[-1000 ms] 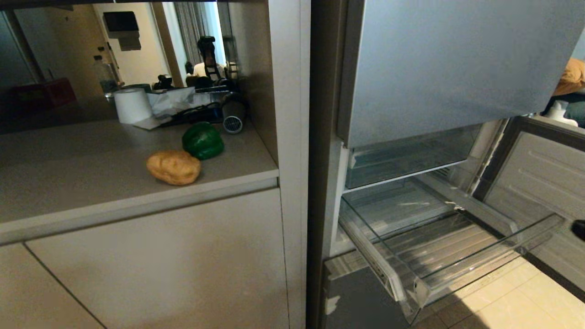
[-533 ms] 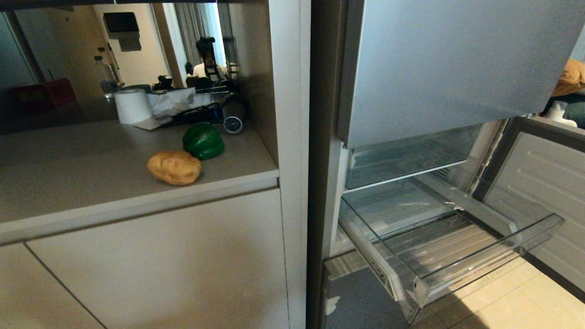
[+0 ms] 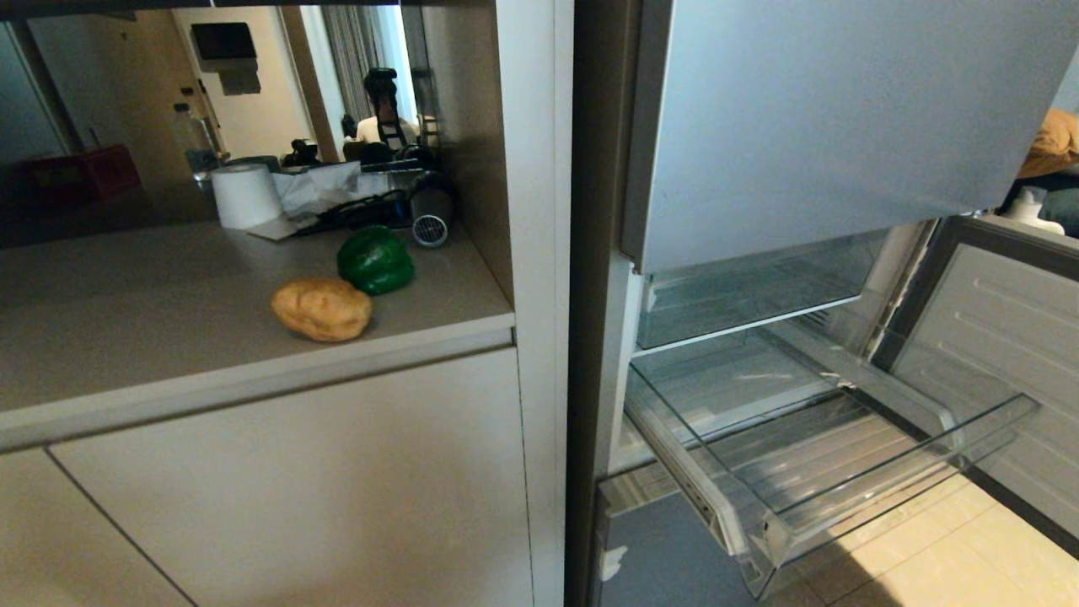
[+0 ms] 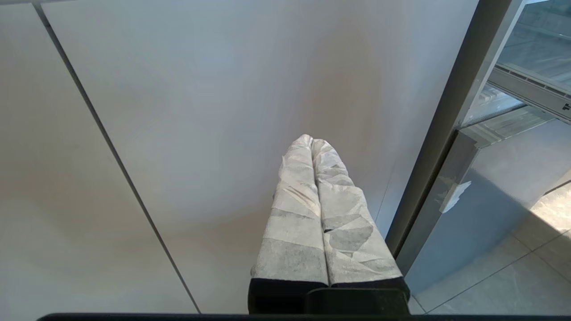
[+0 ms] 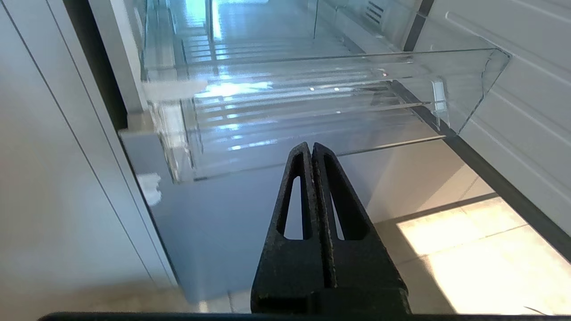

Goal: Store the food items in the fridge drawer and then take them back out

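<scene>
Matte blue-grey fridge at 3 o'clock in the head view, its tall top door closed. Below it, the see-through pull-out fridge drawer with a pale rail stands drawn out at 4 o'clock and appears to hold nothing, though glare makes this uncertain. Beige desk at 9 o'clock carries the oblong tan-brown potato; the glossy dark green bell pepper lies just beside it at its 1 o'clock. White paper roll sits farther back. Left pincer, white-wrapped, pressed narrow and holding nothing, faces a cabinet panel. Right pincer, black, likewise narrow and holding nothing, points toward the drawer front.
</scene>
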{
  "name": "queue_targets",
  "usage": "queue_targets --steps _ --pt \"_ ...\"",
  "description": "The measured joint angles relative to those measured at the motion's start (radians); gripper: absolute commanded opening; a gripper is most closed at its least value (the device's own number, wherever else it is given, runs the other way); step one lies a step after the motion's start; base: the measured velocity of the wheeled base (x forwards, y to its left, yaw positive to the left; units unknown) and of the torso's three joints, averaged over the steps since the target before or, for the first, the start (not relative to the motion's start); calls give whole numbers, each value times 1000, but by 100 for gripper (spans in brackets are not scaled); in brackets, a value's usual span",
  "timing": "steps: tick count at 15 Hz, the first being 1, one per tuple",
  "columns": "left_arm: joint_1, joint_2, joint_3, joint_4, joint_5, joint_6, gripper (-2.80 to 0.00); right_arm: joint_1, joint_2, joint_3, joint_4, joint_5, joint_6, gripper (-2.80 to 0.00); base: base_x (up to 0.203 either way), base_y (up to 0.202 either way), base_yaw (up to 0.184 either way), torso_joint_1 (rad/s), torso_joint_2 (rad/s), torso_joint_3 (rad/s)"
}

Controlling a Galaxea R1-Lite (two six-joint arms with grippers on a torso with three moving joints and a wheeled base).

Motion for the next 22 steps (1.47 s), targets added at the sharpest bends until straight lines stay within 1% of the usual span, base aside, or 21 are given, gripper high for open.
queue_targets --steps 2,14,16,22 --pt "0 0 0 0 0 0 -280 0 -10 1 0 -3 23 -280 0 0 0 0 0 0" --pt "0 0 0 0 0 0 -280 0 -15 5 -5 -6 45 -280 0 0 0 0 0 0" --pt "0 0 0 0 0 0 -280 0 -15 5 -5 -16 50 -280 0 0 0 0 0 0" --pt "0 0 0 0 0 0 -280 0 -15 5 -4 -20 63 -280 2 -8 156 4 2 2"
